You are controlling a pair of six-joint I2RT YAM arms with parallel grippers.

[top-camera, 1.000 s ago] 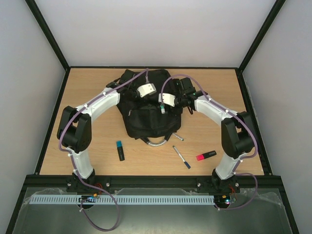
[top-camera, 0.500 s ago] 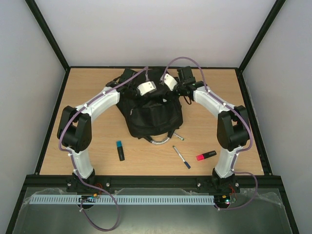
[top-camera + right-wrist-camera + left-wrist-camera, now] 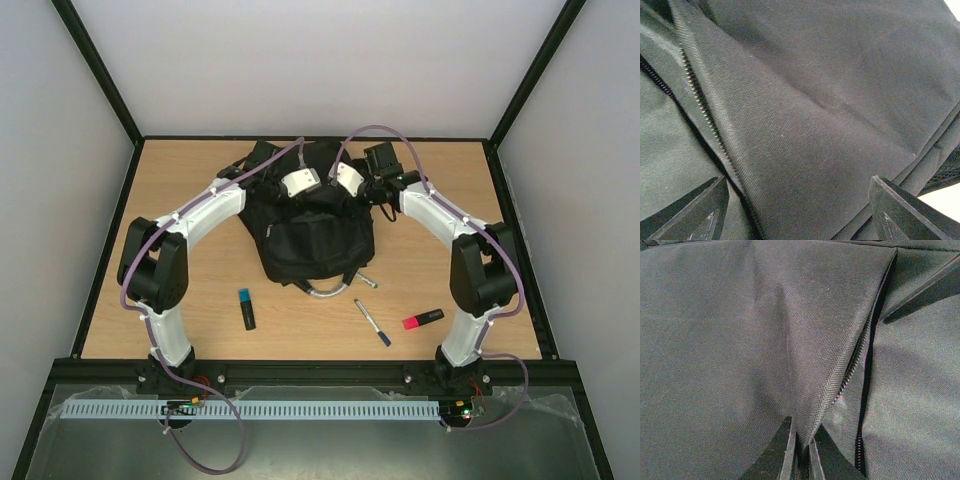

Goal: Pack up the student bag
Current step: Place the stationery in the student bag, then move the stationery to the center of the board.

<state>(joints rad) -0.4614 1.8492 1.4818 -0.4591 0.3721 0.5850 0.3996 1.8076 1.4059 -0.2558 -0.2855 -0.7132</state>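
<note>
A pale wooden worktop (image 3: pixel 200 300) sits inside a white-walled enclosure with a black frame. The student bag (image 3: pixel 315 240) lies on its far middle part. Its long axis runs from the far edge towards the arm bases, and its grey loop handle (image 3: pixel 325 291) points back at them. Both arms reach over the bag's far end and meet there, the left coming in from the left and the right from the right. The left gripper (image 3: pixel 800 456) is clenched on a peak of black fabric, a flap of the bag just beside a line of zip teeth (image 3: pixel 850 375) that runs up and away from the fingers. The right gripper (image 3: pixel 797 184) is released. Its fingers stand wide apart over a fold of the same bag, with the zip teeth (image 3: pixel 705 115) passing close to its left finger and nothing held between them. The coming move seems to turn on that zip line: the opposite lip lies directly under the spread right gripper, so this arm looks best placed to take it and pull the mouth apart against the left's hold. The things probably meant for packing lie on the near part of the worktop, well apart from both grippers. They are a blue-capped marker (image 3: pixel 246 309) on the left arm's side, and a pen (image 3: pixel 372 322) and a pink highlighter (image 3: pixel 423 319) on the right's.
</note>
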